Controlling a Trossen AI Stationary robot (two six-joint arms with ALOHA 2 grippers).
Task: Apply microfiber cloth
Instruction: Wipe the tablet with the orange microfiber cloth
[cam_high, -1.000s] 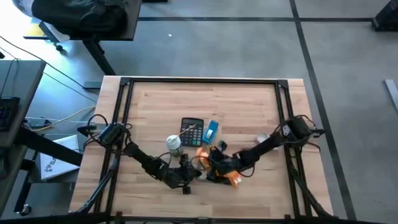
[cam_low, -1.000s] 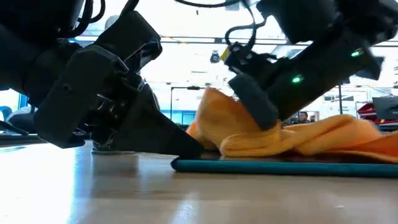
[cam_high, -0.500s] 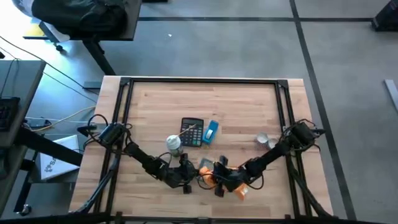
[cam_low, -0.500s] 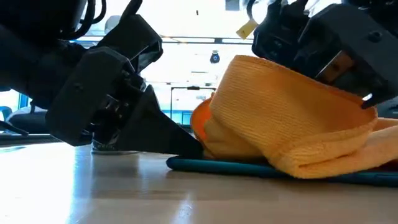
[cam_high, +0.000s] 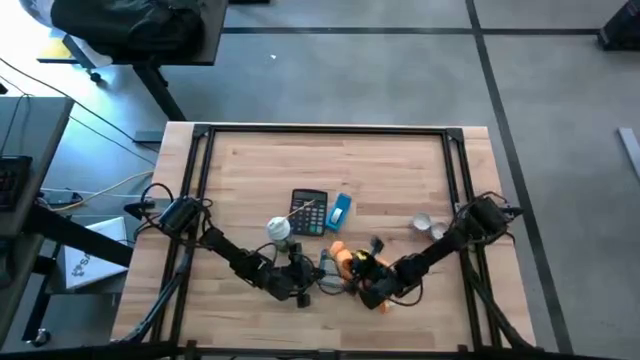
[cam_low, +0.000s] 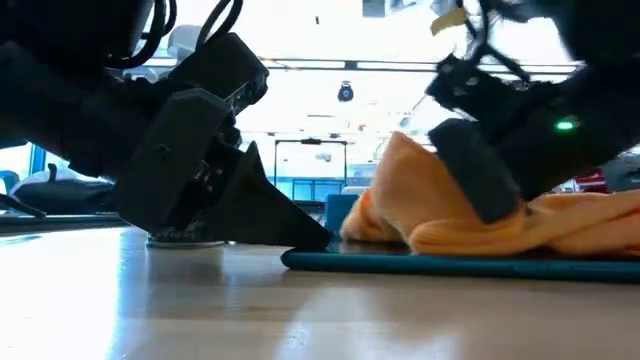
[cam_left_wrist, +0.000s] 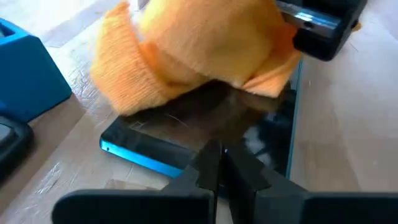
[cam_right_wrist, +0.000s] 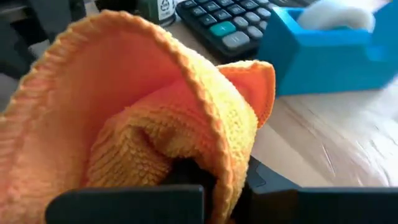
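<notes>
The left pincer (cam_high: 303, 278) sits low at the table's (cam_high: 390, 180) near edge, its fingers pressed together against the end of a thin dark slab with a teal rim (cam_left_wrist: 186, 140) (a phone or tablet, by its glassy face), apparently steadying it. Just to its right, the microfiber cloth (cam_high: 345, 262) lies bunched on that slab, pinched by the right pincer (cam_high: 365, 280). The wiping looks underway: the cloth is on the glass, but bare glass beside it remains uncovered.

The wooden table (cam_high: 380, 180) carries a black calculator (cam_high: 309, 212), blue holder (cam_high: 341, 210) and teal-edged slab (cam_low: 460, 262).
</notes>
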